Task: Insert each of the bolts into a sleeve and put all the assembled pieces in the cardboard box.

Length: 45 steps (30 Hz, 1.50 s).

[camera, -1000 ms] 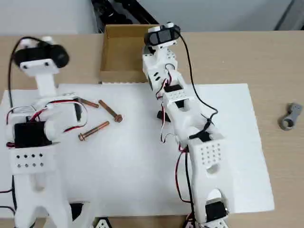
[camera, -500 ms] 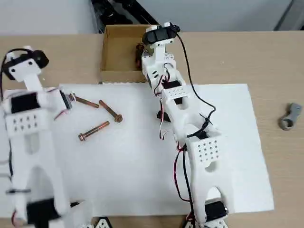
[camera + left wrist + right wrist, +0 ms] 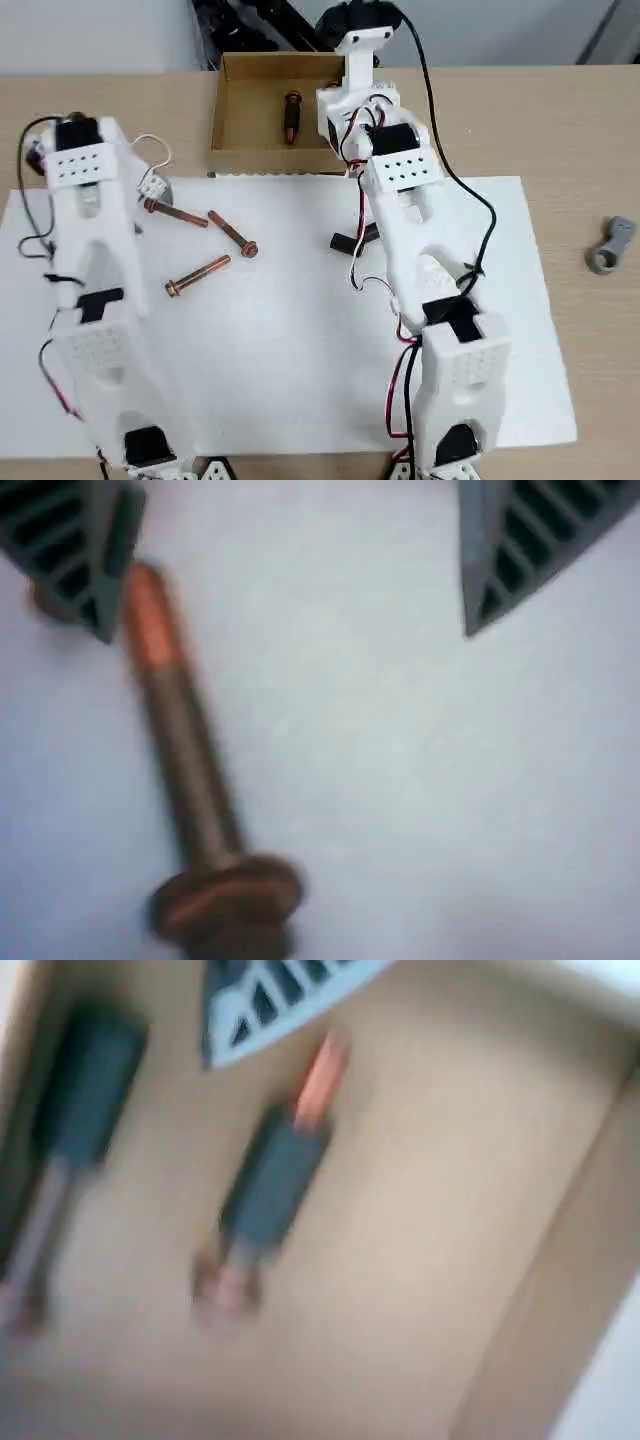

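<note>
Left arm has swung out of its folded pose and now stretches over the sheet [image 3: 300, 380]. Right arm has shifted above the box [image 3: 240, 155], uncovering a piece [image 3: 292, 117] on the box floor.

Left claw [image 3: 288, 630]: you see it open, jaws wide apart, nothing between them. Under it a bolt [image 3: 185, 770] lies flat on the sheet, threaded end just beside one jaw, head away from the claw.

From the high view you count three loose on the sheet just beyond the left claw: nearest bolt [image 3: 175, 212], middle bolt [image 3: 233, 232], far bolt [image 3: 197, 275].

Right claw [image 3: 270, 1000]: it hangs over the box floor, and you cannot tell whether it is open or closed. The piece lies flat just below it, a bolt through a dark sleeve, copper end toward the claw, head away. A second piece [image 3: 70, 1130] lies beside the first, farther from the claw and roughly parallel.

A loose sleeve [image 3: 345, 242] sits on the sheet behind the right claw, outside the box, close against the right arm. A grey part [image 3: 612, 245] rests on the table [image 3: 560, 120], well apart from both claws.
</note>
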Each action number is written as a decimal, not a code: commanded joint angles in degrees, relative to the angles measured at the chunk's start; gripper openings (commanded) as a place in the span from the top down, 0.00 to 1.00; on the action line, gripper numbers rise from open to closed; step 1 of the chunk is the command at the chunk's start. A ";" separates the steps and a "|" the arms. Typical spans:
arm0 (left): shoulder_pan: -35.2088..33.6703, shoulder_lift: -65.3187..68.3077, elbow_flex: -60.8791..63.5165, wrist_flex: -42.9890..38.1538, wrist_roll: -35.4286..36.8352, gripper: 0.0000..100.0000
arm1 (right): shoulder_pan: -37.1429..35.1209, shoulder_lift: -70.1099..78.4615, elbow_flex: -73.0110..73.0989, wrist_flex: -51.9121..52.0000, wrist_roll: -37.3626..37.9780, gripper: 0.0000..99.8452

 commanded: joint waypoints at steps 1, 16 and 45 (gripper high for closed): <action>1.32 2.64 -10.33 1.58 4.40 0.79 | 0.48 -6.64 -2.99 7.43 -0.70 0.86; 1.14 16.79 -16.48 1.58 13.54 0.79 | 0.57 -8.75 -2.90 18.51 -0.79 0.86; -0.44 9.49 -13.58 1.67 -0.26 1.00 | 1.36 -21.85 -2.90 39.96 -0.18 0.90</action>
